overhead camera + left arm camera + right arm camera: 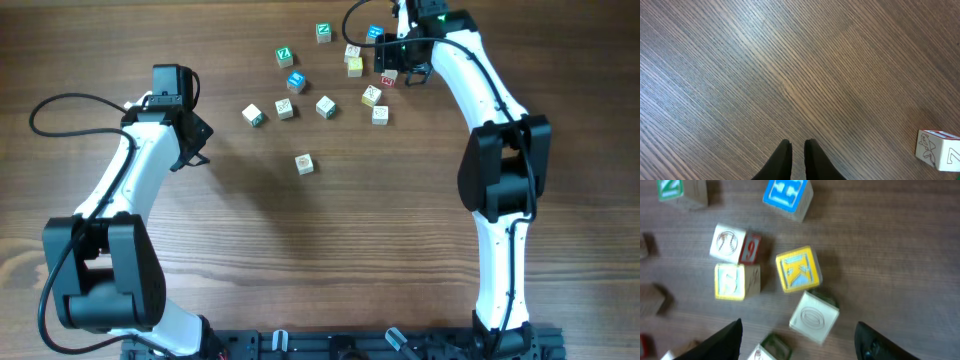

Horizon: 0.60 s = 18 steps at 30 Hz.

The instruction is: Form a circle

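Blocks [326, 106] meant for the circle lie scattered, no ring yet, just beneath the right gripper [799, 339], its jaws wide and empty above a white block [814, 317], so it is far nearer than the left gripper [798, 146], nearly closed on nothing, well apart

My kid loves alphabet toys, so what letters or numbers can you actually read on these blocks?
"K": yellow-bordered block
"S": second yellow-bordered block
"H": blue-faced block
"7": block at left wrist view's edge
"9" or "6": red side of the baseball block
"Z" or "N": green-faced block
Other blocks: too small or blurred.
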### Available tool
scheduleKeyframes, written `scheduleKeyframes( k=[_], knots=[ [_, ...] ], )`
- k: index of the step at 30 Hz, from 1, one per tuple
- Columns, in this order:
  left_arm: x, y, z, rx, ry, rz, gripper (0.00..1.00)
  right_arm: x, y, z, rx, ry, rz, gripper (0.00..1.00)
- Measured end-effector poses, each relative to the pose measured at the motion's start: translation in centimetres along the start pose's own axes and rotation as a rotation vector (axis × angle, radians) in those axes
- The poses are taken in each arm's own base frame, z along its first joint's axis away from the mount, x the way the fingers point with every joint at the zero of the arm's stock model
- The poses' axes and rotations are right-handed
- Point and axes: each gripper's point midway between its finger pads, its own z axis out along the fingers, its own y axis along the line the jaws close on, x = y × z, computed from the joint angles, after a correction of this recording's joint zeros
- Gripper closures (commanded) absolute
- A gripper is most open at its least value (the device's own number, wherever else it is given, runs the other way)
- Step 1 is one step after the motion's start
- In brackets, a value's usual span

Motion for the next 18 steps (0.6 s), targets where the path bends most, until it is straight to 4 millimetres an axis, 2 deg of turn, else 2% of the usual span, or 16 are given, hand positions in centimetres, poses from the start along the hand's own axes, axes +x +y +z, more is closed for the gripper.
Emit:
scheduleKeyframes(
  k=[3, 8, 12, 15, 17, 18],
  knots=[
    [0.0, 0.0, 0.0, 0.000, 0.000, 0.000, 0.87, -1.0, 0.0, 0.8, -0.003, -0.044, -0.052, 0.36],
    [0.0, 0.0, 0.0, 0.000, 0.000, 0.000, 0.86, -1.8, 0.1, 1.0, -0.004, -0.081, -0.103, 0.32],
    [0.0, 0.0, 0.0, -0.001, 0.001, 0.000, 0.85, -1.7, -0.2, 2.6, -0.003, -0.084, -0.140, 0.32],
    [0.0, 0.0, 0.0, 0.000, 0.001, 0.000, 0.85, -1.3, -0.4, 3.8, 0.000, -0.077, -0.153, 0.45],
    [0.0, 0.0, 0.0, 0.000, 0.000, 0.000, 0.85, -1.6, -0.4, 3.9, 0.003, -0.090, -0.160, 0.47],
    [0.0, 0.0, 0.0, 0.000, 0.000, 0.000, 0.84, -1.6, -0.4, 3.9, 0.004, -0.092, -0.164, 0.53]
  ],
)
